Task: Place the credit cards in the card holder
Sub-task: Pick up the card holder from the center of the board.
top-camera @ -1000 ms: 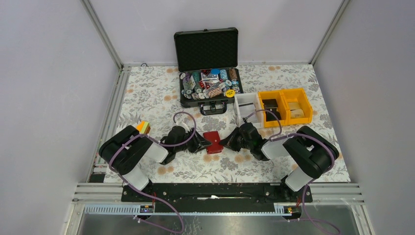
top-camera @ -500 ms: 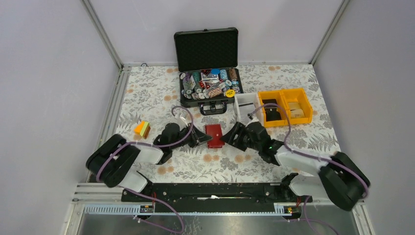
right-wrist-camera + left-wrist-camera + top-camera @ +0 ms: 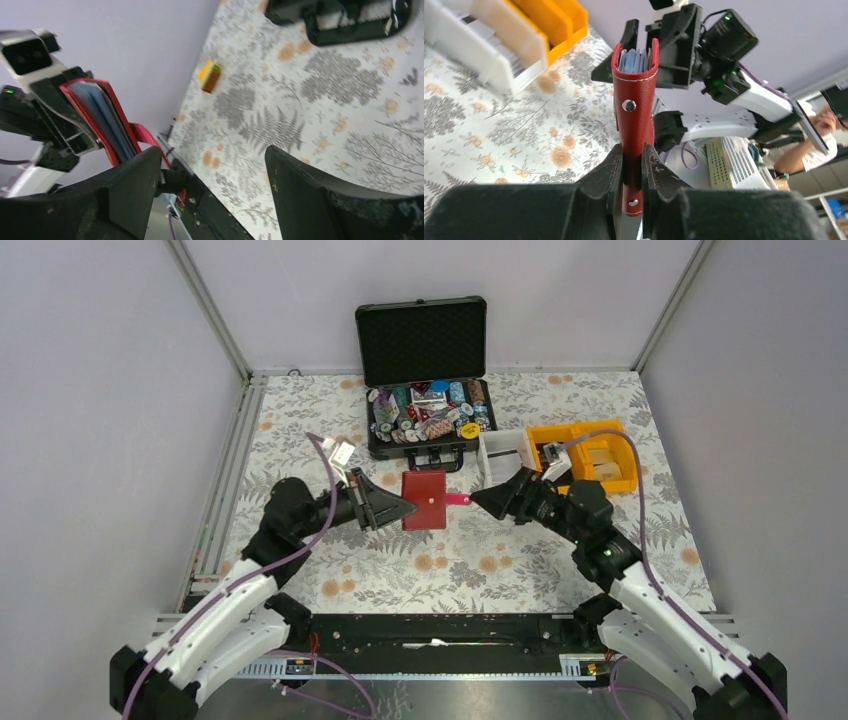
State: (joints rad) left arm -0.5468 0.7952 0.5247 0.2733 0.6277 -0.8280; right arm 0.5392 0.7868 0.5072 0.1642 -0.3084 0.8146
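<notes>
your left end effector (image 3: pixel 633 165) is clamped tight on one edge of the card holder (image 3: pixel 635 85), at 6 o'clock from the open chip case (image 3: pixel 423 380), with pale blue credit cards (image 3: pixel 634 60) tucked inside. your right end effector (image 3: pixel 487 501) gapes wide and empty at the holder's 3 o'clock, near the snap tab (image 3: pixel 457 499). loading looks done; next probably calls for folding that tab shut.

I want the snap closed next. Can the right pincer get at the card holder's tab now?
Probably yes: the open right pincer faces the tab, which sticks out of the card holder toward it with nothing between; the left pincer grips the opposite edge.
</notes>
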